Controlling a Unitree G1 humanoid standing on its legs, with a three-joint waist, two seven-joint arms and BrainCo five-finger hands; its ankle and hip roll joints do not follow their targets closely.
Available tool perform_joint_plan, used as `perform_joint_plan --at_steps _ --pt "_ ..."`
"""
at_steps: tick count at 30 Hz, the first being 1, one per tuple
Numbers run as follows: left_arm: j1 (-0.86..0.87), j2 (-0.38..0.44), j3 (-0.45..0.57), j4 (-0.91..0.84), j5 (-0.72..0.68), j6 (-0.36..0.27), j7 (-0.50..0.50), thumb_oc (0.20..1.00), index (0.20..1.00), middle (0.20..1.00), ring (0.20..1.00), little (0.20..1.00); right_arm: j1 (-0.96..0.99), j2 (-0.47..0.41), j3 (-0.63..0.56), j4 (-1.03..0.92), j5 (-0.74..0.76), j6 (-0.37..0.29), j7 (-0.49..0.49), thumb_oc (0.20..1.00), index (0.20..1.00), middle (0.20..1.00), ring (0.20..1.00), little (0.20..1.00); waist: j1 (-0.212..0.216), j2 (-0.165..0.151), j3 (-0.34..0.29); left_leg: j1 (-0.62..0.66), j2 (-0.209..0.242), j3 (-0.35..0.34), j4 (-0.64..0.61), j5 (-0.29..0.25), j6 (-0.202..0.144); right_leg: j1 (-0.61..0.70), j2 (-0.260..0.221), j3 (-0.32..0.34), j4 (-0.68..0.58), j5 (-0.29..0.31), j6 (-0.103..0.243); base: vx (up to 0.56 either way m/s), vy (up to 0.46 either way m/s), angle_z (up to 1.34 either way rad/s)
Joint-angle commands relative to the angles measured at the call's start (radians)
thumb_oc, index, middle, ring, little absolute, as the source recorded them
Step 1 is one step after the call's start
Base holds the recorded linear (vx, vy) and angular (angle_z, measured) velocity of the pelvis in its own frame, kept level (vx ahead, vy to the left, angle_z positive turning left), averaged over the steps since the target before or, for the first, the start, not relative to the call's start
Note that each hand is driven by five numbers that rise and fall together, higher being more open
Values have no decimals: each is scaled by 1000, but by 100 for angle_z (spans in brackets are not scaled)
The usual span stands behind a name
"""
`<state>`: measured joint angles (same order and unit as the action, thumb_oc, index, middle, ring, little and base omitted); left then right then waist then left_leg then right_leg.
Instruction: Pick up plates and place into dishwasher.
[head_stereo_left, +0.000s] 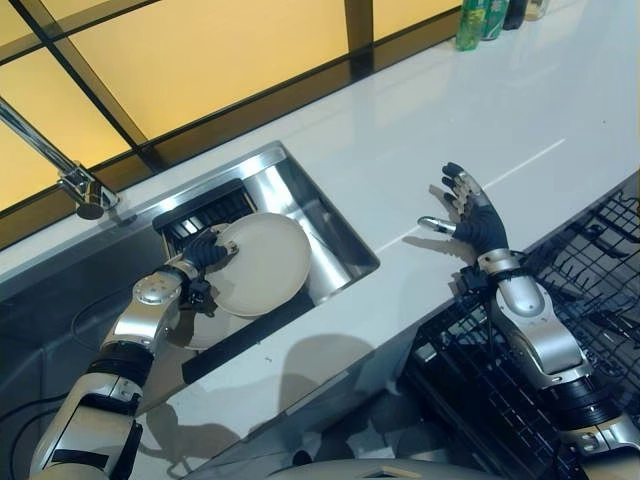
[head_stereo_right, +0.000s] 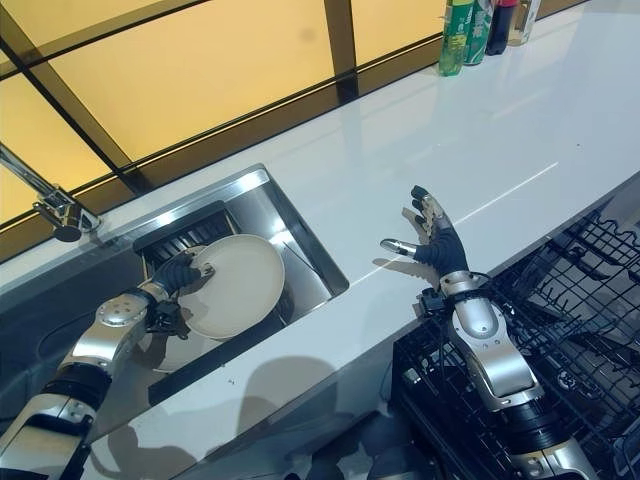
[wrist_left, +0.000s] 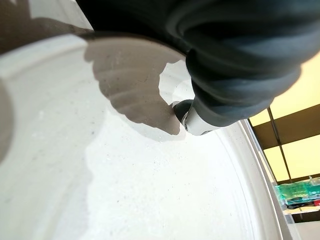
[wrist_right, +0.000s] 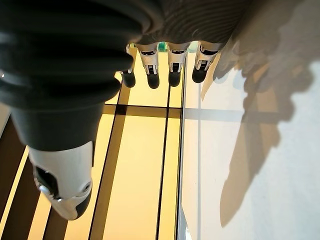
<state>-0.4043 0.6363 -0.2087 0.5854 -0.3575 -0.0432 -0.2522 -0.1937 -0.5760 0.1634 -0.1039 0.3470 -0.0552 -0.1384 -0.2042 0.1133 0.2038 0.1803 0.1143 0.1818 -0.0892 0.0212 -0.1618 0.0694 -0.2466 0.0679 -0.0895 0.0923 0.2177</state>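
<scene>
Cream plate (head_stereo_left: 264, 264) tilted up inside the steel sink (head_stereo_left: 330, 228), at about 9 o'clock in the head views. Left hand (head_stereo_left: 205, 250) clamps the plate's rim at its 9 o'clock edge, fingers curled round it, thumb on the face. Right hand (head_stereo_left: 470, 220) at 3 o'clock, hovering over the white counter (head_stereo_left: 480, 120), fingers spread straight, holding nothing. Black dishwasher rack (head_stereo_left: 590, 270) at 4 o'clock, below the counter edge. Faucet (head_stereo_left: 75, 180) at 10 o'clock, green bottles (head_stereo_left: 478, 20) at 1 o'clock.
</scene>
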Motion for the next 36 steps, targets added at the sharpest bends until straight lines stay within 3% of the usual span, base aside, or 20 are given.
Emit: perform_joint_plan --at_steps 1,7,19,27,30,32,36 --pt "-20 6 52 -24 -76 -122 42 200 200 200 200 200 6 8 -34 -23 3 -55 2 1000 1000 1000 1000 1000 23 -26 -55 -40 -101 13 22 -85 123 -54 12 -68 90 -77 -26 -24 -51 1" --pt "4 -19 125 -108 -58 -229 177 200 200 200 200 200 15 41 -48 -16 -24 -92 -22 1000 1000 1000 1000 1000 47 -49 -71 -35 -88 5 18 -86 119 -35 23 -90 73 -75 -30 -31 -73 3" --pt "18 -27 199 -295 -5 -288 321 200 200 200 200 200 -41 60 -50 -62 -62 -109 -23 1000 1000 1000 1000 1000 100 -82 -116 -26 -62 -15 15 -86 104 6 43 -133 44 -79 -41 -24 -68 5" --pt "7 -20 233 -389 33 -354 463 200 200 200 200 200 -137 52 -24 -123 2 -115 38 1000 1000 1000 1000 1000 134 -103 -145 -33 -49 -27 16 -74 94 18 56 -155 37 -74 -52 -40 -56 7" --pt "3 -29 236 -414 94 -386 521 200 200 200 200 200 -175 65 -4 -149 75 -85 86 1000 1000 1000 1000 1000 145 -111 -156 -34 -46 -32 16 -74 91 23 58 -162 33 -75 -54 -23 -52 2" --pt "-3 -27 228 -440 155 -386 566 200 200 200 200 200 -198 74 20 -166 116 -23 95 1000 1000 1000 1000 1000 152 -116 -163 -34 -44 -36 16 -74 90 27 61 -164 33 -77 -55 -18 -48 2" --pt "-24 -26 201 -479 213 -398 645 200 200 200 200 200 -224 103 66 -187 244 34 140 1000 1000 1000 1000 1000 161 -124 -171 -35 -42 -39 18 -73 88 32 66 -173 34 -81 -60 -36 -47 5"
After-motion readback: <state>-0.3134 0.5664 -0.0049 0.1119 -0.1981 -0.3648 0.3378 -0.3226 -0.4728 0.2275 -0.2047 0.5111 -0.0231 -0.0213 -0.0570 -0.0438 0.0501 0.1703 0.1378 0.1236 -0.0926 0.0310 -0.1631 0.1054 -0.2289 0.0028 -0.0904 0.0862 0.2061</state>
